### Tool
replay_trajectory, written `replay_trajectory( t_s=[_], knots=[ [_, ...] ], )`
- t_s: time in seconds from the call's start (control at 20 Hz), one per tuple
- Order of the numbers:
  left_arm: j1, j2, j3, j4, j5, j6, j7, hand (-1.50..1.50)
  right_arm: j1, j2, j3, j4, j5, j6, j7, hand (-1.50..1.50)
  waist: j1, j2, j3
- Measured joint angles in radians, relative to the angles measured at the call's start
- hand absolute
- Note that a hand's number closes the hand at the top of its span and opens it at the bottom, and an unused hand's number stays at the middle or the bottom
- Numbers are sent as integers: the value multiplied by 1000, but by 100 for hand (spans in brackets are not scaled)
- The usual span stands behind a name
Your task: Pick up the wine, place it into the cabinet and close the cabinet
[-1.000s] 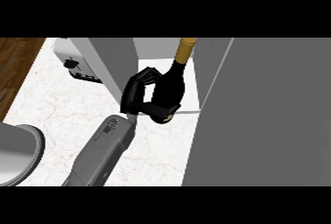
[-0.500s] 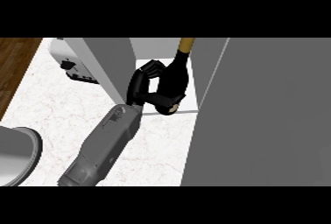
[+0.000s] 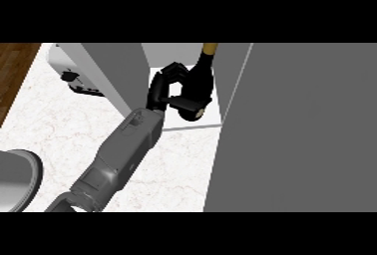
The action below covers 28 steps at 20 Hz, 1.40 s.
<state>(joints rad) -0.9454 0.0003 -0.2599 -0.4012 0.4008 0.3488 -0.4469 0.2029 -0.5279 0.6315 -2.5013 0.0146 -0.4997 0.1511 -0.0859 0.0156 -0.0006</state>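
- Left hand [image 3: 163,94]: clenched round the wine bottle [image 3: 200,79], fingers curled over its dark body from the view's left; grey forearm [image 3: 121,154] slanting in from the lower left edge.
- Wine bottle: inside the opening of the cabinet [image 3: 171,54], between a narrower grey panel [image 3: 110,69] at left and a broad grey panel [image 3: 294,124] at right; tan-capped neck toward the view's top, dark base toward the pale cabinet floor [image 3: 205,123]. Contact between base and floor not discernible.
- Right hand: out of view.
- Risk, judged: toppling on release, from a base not yet flat on the cabinet floor or a bottle leaning at the moment of letting go.
- Risk, judged: a knock against either grey panel, from the narrow clearance round the bottle and the hand.
- Risk, judged: bottle dragged back out on withdrawal, from fingers not fully opened before the pull.
- Risk, judged: door blocked at closing, from a bottle set too near the front edge of the floor. Broad panel as door or side wall: not determinable here.
- Surface: white marbled counter [image 3: 66,134], running up to the cabinet's front edge.
- Room: white appliance with a dark knob [image 3: 77,82] beside the narrower panel; grey rounded object [image 3: 13,184] at the lower left edge, identity unclear; wooden floor [image 3: 15,64] past the counter at upper left.
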Motion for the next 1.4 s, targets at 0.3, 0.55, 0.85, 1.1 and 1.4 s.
replay_trajectory(
  t_s=[0.3, 0.55, 0.85, 1.1, 1.4],
  knots=[
    [-73, 4, 53, 102, 43, -9, -7, 150, 18, 3, 9, 1, -6, 10, -22, -150, -13, 7, -1],
    [-104, 9, 83, 176, 50, -9, -34, 150, 44, -2, 9, 2, -12, 22, -50, -150, -20, 12, 0],
    [-151, 25, 102, 233, 42, 24, -68, -150, 60, -10, 9, 2, -18, 41, -78, -150, -29, 16, -1],
    [-171, 42, 94, 276, 16, 60, -101, -150, 69, -6, 18, 6, -22, 55, -104, -150, -36, 20, -1],
    [-208, 67, 89, 318, -4, 109, -101, -150, 80, -11, 17, 6, -27, 70, -121, -150, -45, 24, -1]
  ],
)
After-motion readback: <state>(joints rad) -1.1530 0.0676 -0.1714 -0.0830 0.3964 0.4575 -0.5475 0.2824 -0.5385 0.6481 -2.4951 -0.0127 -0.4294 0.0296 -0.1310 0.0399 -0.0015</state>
